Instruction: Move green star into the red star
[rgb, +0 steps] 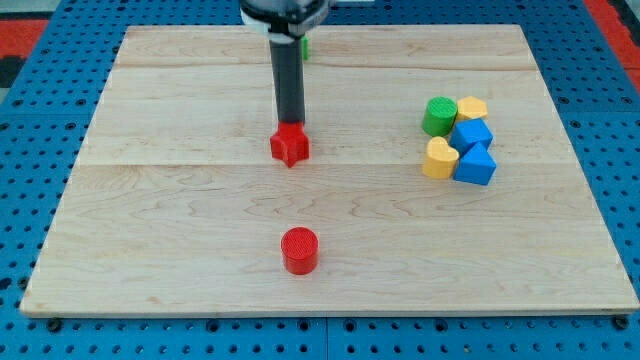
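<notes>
The red star (289, 145) lies a little left of the board's middle. My tip (291, 122) sits right at the star's top edge, touching or nearly touching it. A green block (303, 46) shows as a sliver near the view's top, mostly hidden behind the rod; its shape cannot be made out.
A red cylinder (299, 250) stands below the red star. At the view's right is a cluster: a green cylinder (438, 116), a yellow block (472, 108), a blue block (471, 133), another yellow block (439, 158) and a blue block (475, 165).
</notes>
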